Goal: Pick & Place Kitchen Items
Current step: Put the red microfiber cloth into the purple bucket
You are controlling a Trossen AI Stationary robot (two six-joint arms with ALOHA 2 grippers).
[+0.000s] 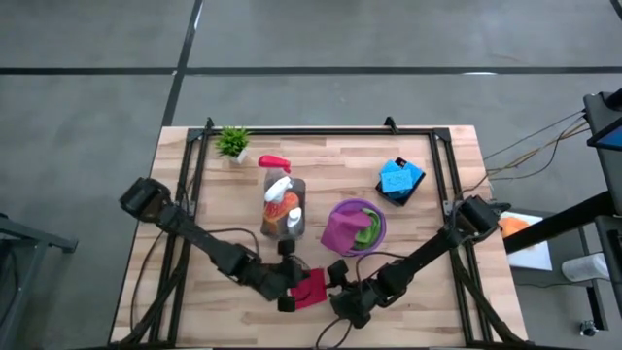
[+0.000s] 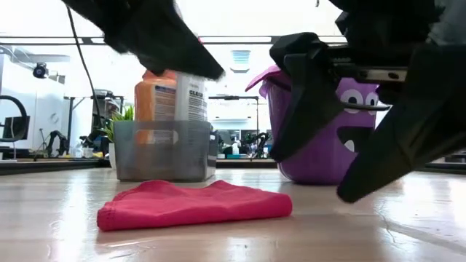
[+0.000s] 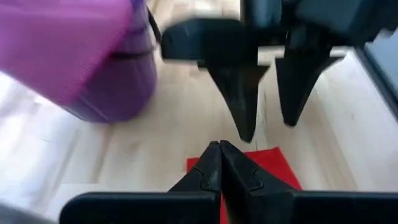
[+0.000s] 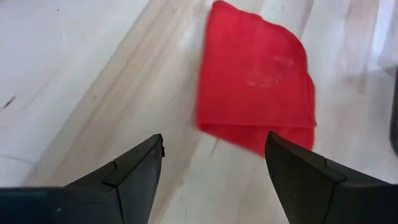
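While the red cloth (image 1: 313, 289) lies flat on the table (image 1: 428, 233), folded and held by nothing, your right gripper (image 4: 214, 163) hangs just beside it with its fingers spread wide and empty. Your left gripper (image 3: 219, 163) sits on the cloth's other side with its fingers pressed together, holding nothing, its tips over the cloth's edge. The two grippers face each other across the cloth, close but apart.

Taking the cloth as your landmark: just behind it, toward the far edge of the table, stands a clear bin (image 1: 283, 216) with the orange spray bottle (image 1: 279, 197) and a smaller white-topped bottle (image 1: 293, 220) upright inside. Behind the cloth on the right arm's side sits a purple bucket (image 1: 376, 226) with a magenta cloth (image 1: 340, 230) and a green cloth (image 1: 366, 233) draped in it. Farther off that way, blue sponges (image 1: 399, 177) rest in a dark tray (image 1: 401, 195).
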